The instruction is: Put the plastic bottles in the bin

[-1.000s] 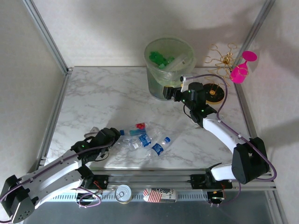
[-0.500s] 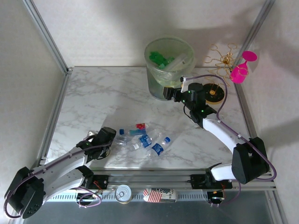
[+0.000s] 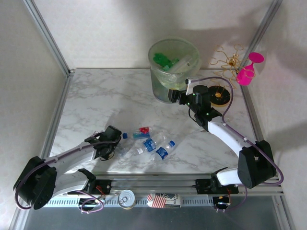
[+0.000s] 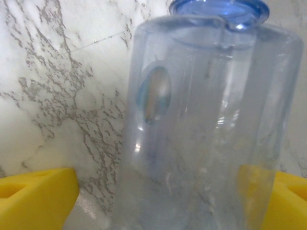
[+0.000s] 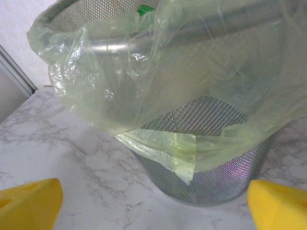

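Left hand [image 3: 116, 143]: I see it low over the counter [image 3: 96, 100], at the 9 o'clock end of the loose group of bottles near the 6 o'clock edge.
Left hand, state: in the wrist view the left hand [image 4: 158, 201] has its yellow pads [image 4: 33, 196] apart, one on each side of a clear bottle [image 4: 206, 120]. Bare counter shows between the 9 o'clock pad and the bottle wall. The 3 o'clock pad is seen partly through the bottle. I read this as straddling, not clamped.
Clear bottle: it lies on the counter with its blue cap [image 4: 218, 7] at 12 o'clock, pointing away from the wrist camera.
Other bottles on counter: a red-labelled bottle [image 3: 141, 132] lies at 12 o'clock of the group. The blue-labelled bottles [image 3: 148, 144] lie at its 3 o'clock side, close together.
Bin [image 3: 173, 69]: it stands upright at the counter's 12 o'clock edge. From the right wrist, the bin [image 5: 211, 177] is a metal mesh basket with a pale green liner [image 5: 144, 96] draped over the rim.
Bottles in bin: green bottles [image 3: 163, 61] lie inside, with a clear one beside them.
Right hand [image 3: 178, 97]: it hovers just beside the bin's upper part, at the bin's 6 o'clock.
Right hand, state: the right hand [image 5: 153, 201] has its pads wide apart and nothing between them, and faces the bin wall.
Off-task items: a pink goblet [image 3: 249, 69] is at 3 o'clock of the bin. A tin can [image 3: 126, 198] is on the rail at 6 o'clock.
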You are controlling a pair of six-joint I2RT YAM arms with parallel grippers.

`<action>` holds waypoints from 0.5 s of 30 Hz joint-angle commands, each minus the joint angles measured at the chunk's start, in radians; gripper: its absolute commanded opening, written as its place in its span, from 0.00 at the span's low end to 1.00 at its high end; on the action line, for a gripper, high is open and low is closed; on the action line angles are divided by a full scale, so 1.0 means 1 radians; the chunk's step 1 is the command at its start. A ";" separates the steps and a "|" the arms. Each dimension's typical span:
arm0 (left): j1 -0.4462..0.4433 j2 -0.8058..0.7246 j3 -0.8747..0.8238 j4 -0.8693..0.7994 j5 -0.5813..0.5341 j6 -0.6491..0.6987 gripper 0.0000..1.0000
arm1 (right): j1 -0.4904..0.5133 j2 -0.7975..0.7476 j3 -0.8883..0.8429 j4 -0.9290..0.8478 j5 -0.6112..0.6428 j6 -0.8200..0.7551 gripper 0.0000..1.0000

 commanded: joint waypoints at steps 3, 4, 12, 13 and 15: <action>0.037 0.081 -0.014 0.228 -0.104 0.037 0.74 | 0.009 0.004 -0.004 0.004 0.032 -0.021 0.99; 0.037 0.079 -0.010 0.224 -0.113 0.041 0.70 | 0.009 0.005 -0.005 0.004 0.032 -0.022 0.99; 0.039 0.005 0.062 0.176 -0.225 0.141 0.48 | 0.009 0.011 -0.002 0.007 0.029 -0.020 0.99; 0.039 -0.012 0.076 0.178 -0.243 0.178 0.47 | 0.010 0.011 -0.001 0.007 0.027 -0.021 0.99; 0.039 -0.046 0.108 0.187 -0.277 0.259 0.45 | 0.009 0.013 -0.001 0.007 0.024 -0.019 0.99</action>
